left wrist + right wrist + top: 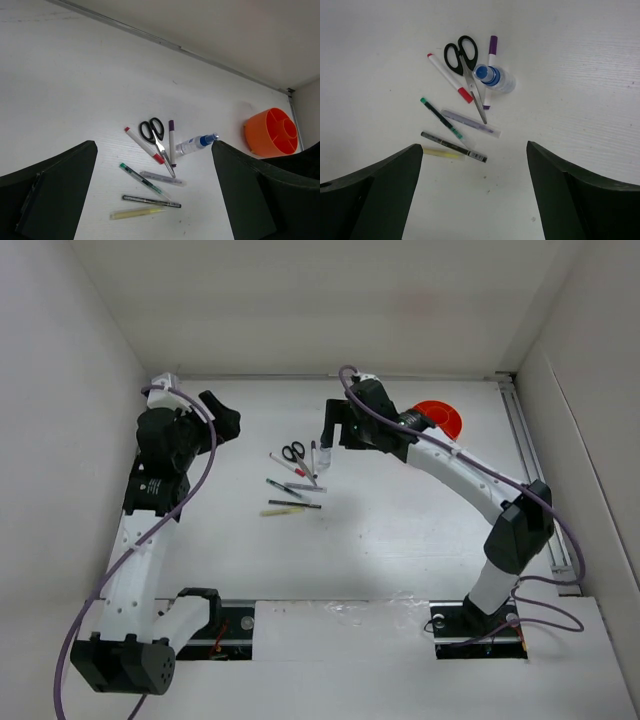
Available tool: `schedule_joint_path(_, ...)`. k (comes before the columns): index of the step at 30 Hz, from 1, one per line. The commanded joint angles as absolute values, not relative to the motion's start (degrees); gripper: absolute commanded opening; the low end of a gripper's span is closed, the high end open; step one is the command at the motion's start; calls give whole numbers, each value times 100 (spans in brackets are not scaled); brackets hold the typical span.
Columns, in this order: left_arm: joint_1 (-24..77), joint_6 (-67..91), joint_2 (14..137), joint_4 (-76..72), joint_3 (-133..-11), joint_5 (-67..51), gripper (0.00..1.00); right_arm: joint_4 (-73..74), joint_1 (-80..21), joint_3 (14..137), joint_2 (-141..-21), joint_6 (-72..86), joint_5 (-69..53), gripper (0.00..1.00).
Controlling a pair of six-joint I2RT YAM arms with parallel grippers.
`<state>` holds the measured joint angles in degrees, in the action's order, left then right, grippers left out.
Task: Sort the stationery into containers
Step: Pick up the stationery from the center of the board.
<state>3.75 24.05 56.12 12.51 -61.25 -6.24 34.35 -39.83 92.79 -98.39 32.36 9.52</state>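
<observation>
Right gripper [472,150] is hovering over the pile, fingers spread wide and empty. Scissors [465,65] are lying just ahead, blades pointing back toward it. Left gripper [153,150], likewise spread, is sitting farther off. Orange organiser [270,132] is standing well apart.

A white table [400,540] carries loose stationery just ahead of the wide-open right pincer [472,145]. A black pen [452,146] and pale yellow stick [442,153] lie nearest, with a green-tipped pen [440,117] and translucent grey pen [470,122] beyond. Farthest out are black-handled scissors [462,55], a white marker with red ends [447,77], a purple-capped marker [492,47] and a clear blue-capped bottle [495,80]. A round orange plastic organiser cup [272,131] stands well apart, behind that pincer.
</observation>
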Motion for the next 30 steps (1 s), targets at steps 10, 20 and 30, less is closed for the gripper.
schedule_joint_path(10,229,2661,5845,967,-6284,-1547,100,3822,-4043,9896,-10266,3226,1247,0)
schedule_joint_path(20,97,2479,6267,1547,-6443,-1521,100,4315,-4096,10774,-11134,3111,1626,85)
schedule_joint_path(30,97,2242,6336,1740,-6187,-1915,38,4790,-4096,12057,-12479,2875,1898,90)
